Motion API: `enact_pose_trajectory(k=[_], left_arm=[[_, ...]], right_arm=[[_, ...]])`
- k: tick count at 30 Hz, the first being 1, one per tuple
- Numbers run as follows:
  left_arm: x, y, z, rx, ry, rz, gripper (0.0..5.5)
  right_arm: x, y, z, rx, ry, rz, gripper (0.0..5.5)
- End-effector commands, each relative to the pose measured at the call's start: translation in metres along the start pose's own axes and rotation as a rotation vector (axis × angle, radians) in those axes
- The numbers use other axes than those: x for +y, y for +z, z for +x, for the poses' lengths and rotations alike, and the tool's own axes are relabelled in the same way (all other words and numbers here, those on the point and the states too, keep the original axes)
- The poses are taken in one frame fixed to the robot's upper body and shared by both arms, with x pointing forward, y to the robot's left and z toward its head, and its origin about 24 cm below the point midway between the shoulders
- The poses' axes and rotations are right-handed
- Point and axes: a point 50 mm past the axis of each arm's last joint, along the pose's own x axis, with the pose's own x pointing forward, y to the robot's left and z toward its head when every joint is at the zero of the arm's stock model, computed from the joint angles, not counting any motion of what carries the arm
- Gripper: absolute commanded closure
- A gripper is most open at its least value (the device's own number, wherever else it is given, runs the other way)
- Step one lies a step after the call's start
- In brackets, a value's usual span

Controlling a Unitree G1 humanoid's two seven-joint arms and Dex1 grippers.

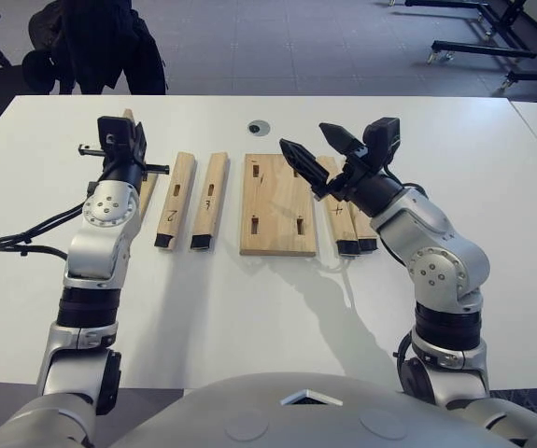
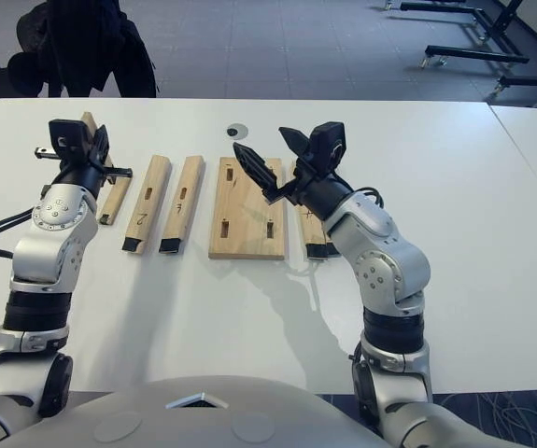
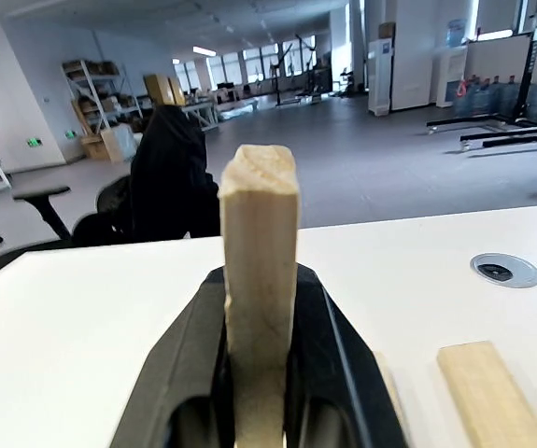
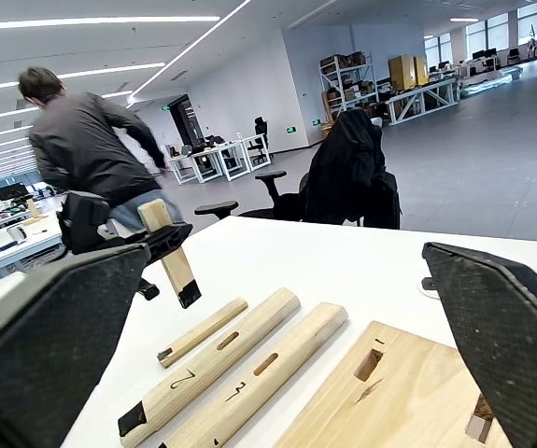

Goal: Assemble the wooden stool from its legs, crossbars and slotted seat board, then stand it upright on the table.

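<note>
while the left end effector (image 1: 123,138) pinches a wooden bar (image 3: 259,224) with a black tip, holding it tilted and off the tabletop (image 1: 249,317) near the far left, the right end effector (image 1: 319,149) hangs with fingers spread wide over the right edge of the slotted seat board (image 1: 277,210). seat board lies flat mid tabletop, slots facing up. left of it, two legs lie side by side, leg marked 2 (image 1: 175,201) and leg marked 3 (image 1: 210,201), black tips toward the robot. thin crossbar (image 2: 114,201) lies further left, partly under the left arm. two more legs (image 1: 347,229) lie close together just right of the board, partly hidden by the right arm. round cable grommet (image 1: 258,126) sits beyond the board. no parts joined yet.
</note>
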Motion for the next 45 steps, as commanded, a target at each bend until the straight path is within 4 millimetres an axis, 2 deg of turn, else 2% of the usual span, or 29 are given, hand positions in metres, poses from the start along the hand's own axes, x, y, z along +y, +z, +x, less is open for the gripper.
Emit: enact_pose_trajectory(k=[1,8,10,15,19,25,31,37,45], left_arm=[[0.008,0.004,0.011,0.008,-0.024,-0.124,5.12],[0.006,0.039,0.004,-0.049,-0.059,-0.297,5.12],[0.001,0.034,-0.002,-0.027,-0.075,-0.327,5.12],[-0.006,-0.007,-0.012,0.075,-0.057,-0.349,5.12],[-0.012,-0.024,-0.013,0.100,-0.041,-0.355,5.12],[-0.015,-0.011,-0.004,0.041,-0.038,-0.362,5.12],[-0.023,-0.014,-0.003,0.036,-0.070,-0.341,5.12],[-0.029,-0.028,-0.003,0.053,-0.090,-0.311,5.12],[-0.029,-0.019,0.006,0.012,-0.099,-0.292,5.12]], right_arm=[[0.001,-0.004,0.000,0.003,-0.017,0.005,0.10],[0.005,-0.008,-0.003,-0.005,-0.042,0.014,0.10],[0.005,-0.009,-0.004,-0.005,-0.048,0.016,0.10],[0.005,-0.010,-0.003,0.003,-0.046,0.015,0.10],[0.004,-0.010,-0.002,0.016,-0.032,0.013,0.10],[0.005,-0.010,0.000,0.022,-0.022,0.012,0.10],[0.007,-0.011,0.001,0.028,-0.010,0.019,0.10],[0.006,-0.011,0.002,0.042,0.008,0.021,0.10],[0.007,-0.011,0.003,0.045,0.015,0.023,0.10]])
